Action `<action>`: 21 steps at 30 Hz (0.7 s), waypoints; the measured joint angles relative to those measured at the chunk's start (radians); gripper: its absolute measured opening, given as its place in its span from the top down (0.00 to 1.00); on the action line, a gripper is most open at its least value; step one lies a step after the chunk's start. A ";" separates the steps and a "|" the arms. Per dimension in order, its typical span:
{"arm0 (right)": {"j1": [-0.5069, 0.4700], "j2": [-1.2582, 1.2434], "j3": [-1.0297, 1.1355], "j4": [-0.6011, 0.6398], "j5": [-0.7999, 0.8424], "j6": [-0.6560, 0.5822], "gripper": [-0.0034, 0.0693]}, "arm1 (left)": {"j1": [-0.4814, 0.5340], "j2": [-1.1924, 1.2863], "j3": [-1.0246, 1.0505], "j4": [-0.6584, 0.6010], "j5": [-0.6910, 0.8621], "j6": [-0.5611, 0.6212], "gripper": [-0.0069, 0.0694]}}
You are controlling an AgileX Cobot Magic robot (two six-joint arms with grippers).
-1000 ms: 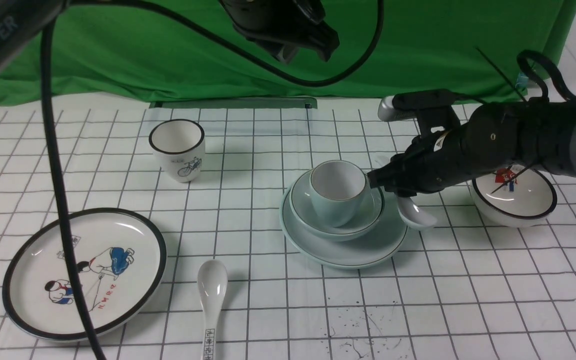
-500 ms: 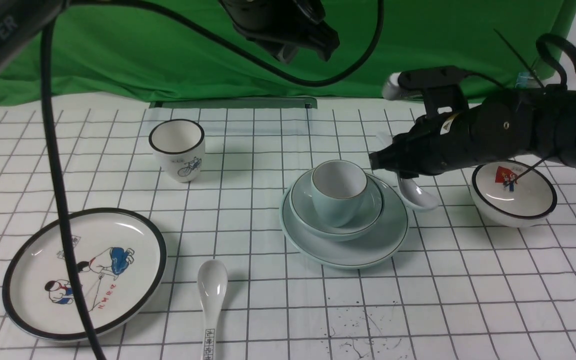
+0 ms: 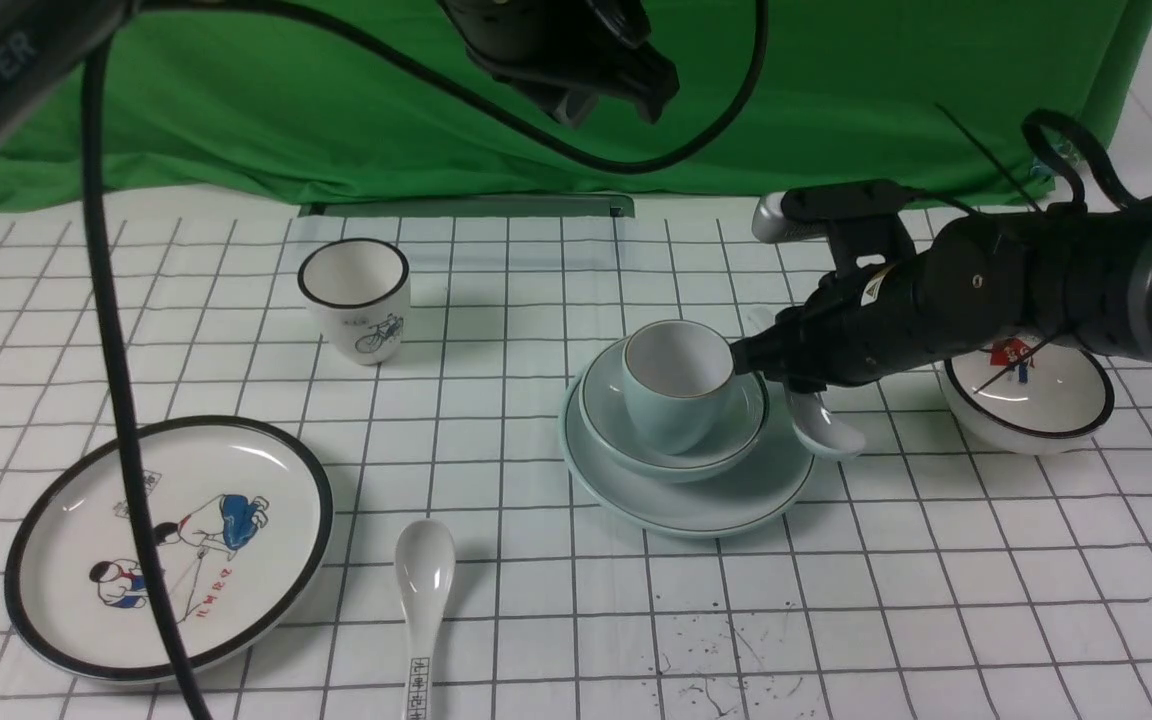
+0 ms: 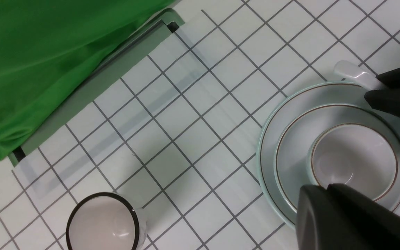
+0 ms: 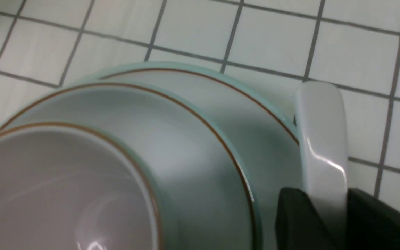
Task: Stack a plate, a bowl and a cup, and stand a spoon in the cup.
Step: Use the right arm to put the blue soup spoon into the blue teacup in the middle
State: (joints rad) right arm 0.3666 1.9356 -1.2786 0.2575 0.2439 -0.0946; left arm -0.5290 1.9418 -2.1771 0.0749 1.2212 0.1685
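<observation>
The pale blue-green plate [image 3: 736,500] lies right of centre with the bowl [image 3: 701,455] on it and the cup [image 3: 671,415] upright in the bowl. My right gripper [image 3: 758,362] is just right of the cup, shut on the handle of the pale spoon [image 3: 829,432]. The spoon's scoop hangs low by the plate's right rim. In the right wrist view the spoon [image 5: 321,139] runs between the black fingers of the right gripper [image 5: 328,205], beside the plate [image 5: 262,114]. My left gripper [image 3: 586,95] hangs high above, shut and holding nothing, and in its wrist view the left gripper [image 4: 325,189] hides part of the cup's rim.
A black-rimmed cup with a bicycle drawing [image 3: 354,298] stands back left. A black-rimmed picture plate [image 3: 171,545] and a printed spoon [image 3: 424,600] lie front left. A black-rimmed bowl [image 3: 1031,400] sits behind my right arm. A black cable [image 3: 116,380] hangs at left, and green cloth [image 3: 336,100] backs the table.
My right gripper rose and drew back to the right with the spoon, then came down again to the cup's right side. The left arm has not moved.
</observation>
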 joint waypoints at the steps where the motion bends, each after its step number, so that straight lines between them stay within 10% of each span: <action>1: 0.000 0.000 0.000 0.000 0.000 0.003 0.68 | 0.000 0.000 0.000 0.000 0.000 -0.001 0.95; 21: -0.011 -0.126 0.000 0.002 0.069 -0.097 0.67 | 0.000 0.000 0.000 -0.002 0.000 -0.001 0.95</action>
State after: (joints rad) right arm 0.3553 1.8096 -1.2786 0.2591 0.3128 -0.1911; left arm -0.5290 1.9418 -2.1771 0.0729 1.2212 0.1676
